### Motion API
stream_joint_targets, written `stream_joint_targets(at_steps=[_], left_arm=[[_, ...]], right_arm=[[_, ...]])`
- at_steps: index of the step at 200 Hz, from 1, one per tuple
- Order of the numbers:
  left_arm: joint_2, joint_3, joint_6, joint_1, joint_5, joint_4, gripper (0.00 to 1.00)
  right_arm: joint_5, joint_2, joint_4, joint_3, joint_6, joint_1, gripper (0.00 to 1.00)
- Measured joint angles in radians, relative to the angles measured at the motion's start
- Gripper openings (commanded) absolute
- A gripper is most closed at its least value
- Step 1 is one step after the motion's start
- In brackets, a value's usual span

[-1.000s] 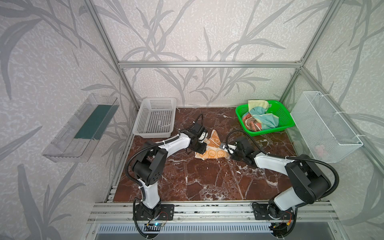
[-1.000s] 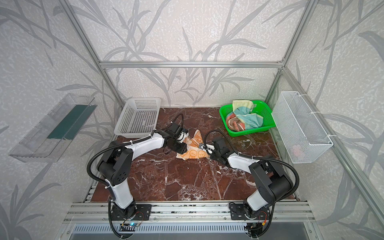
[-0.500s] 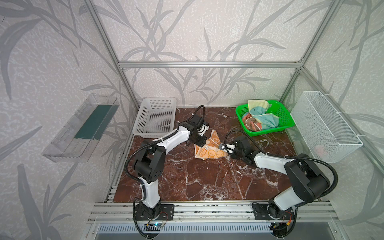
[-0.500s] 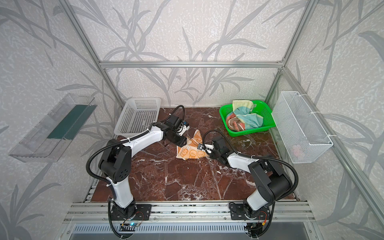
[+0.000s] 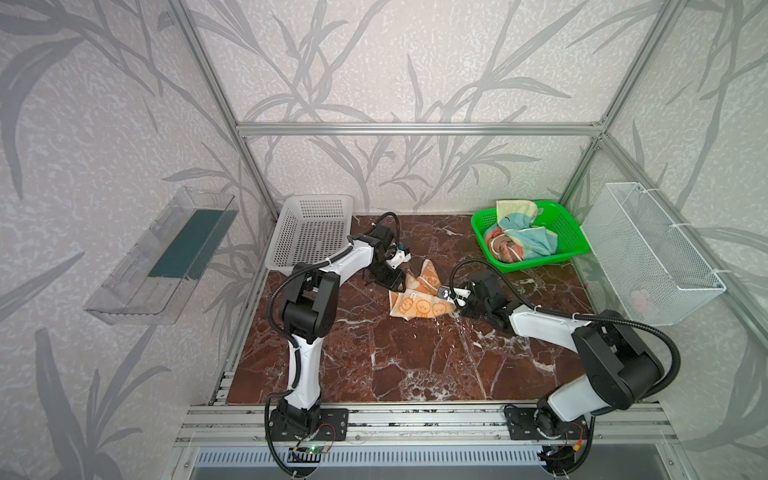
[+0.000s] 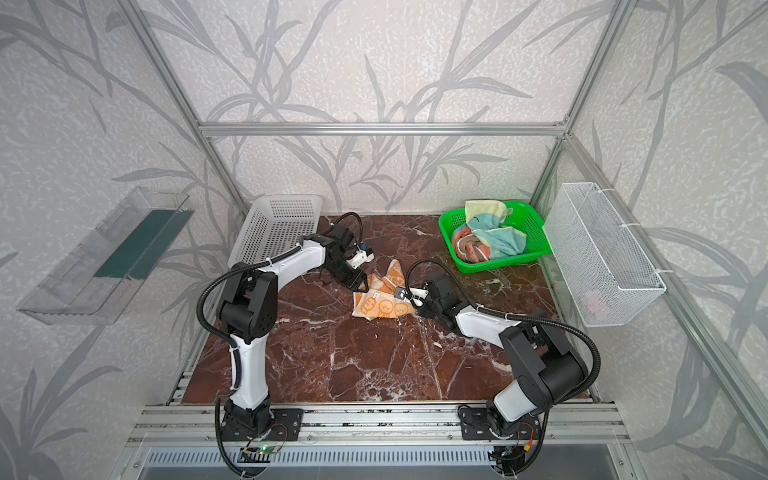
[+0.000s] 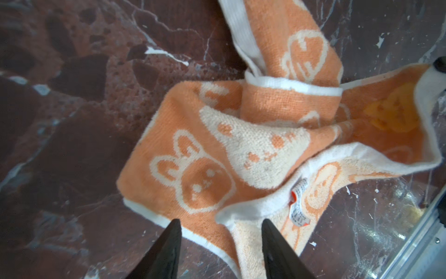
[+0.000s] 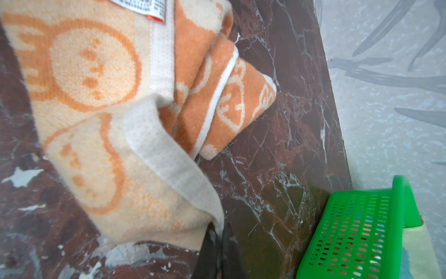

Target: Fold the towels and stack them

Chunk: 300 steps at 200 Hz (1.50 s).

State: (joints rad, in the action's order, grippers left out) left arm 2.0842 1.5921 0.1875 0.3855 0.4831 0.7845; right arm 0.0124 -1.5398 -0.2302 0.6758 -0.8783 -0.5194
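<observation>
Top views: orange towel (image 5: 419,301) lies crumpled mid-desk, other towels (image 5: 525,241) in the green basket (image 5: 571,228) at the far right corner. Left wrist: left end effector (image 7: 220,221) gapes, holding nothing, over the orange towel's hem. Right wrist: right end effector (image 8: 218,228) pinches its corner

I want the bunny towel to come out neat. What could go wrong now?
1. The right hand pinches only the thin white hem at one corner of the orange towel. A pull might slip it free.
2. The towel lies twisted and bunched, with layers overlapping. The open left hand is poised where two edges overlap, so it might grab both layers and make a crooked fold.
</observation>
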Motion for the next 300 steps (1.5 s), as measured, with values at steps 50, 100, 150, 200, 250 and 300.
stream_joint_targets(at_steps=[50,100,150,200,250,300], left_arm=[[0.020,0.008,-0.008,0.001,0.082,-0.008,0.57],[0.040,0.008,-0.015,0.001,0.102,-0.015,0.56],[0.048,0.008,-0.023,0.001,0.096,-0.019,0.51],[0.048,0.000,-0.024,0.001,0.095,-0.023,0.46],[0.047,-0.030,-0.011,0.001,0.087,-0.019,0.46],[0.035,-0.024,0.059,-0.003,0.029,0.029,0.44]], right_arm=[[-0.011,0.014,0.000,0.000,0.014,0.000,0.00],[-0.014,0.015,-0.002,-0.004,0.021,0.000,0.00],[-0.014,0.015,-0.005,-0.006,0.022,0.000,0.00],[-0.013,0.014,-0.005,-0.008,0.023,-0.001,0.00],[-0.013,0.014,-0.005,-0.010,0.022,-0.001,0.00],[-0.013,0.014,-0.005,-0.010,0.016,-0.001,0.00]])
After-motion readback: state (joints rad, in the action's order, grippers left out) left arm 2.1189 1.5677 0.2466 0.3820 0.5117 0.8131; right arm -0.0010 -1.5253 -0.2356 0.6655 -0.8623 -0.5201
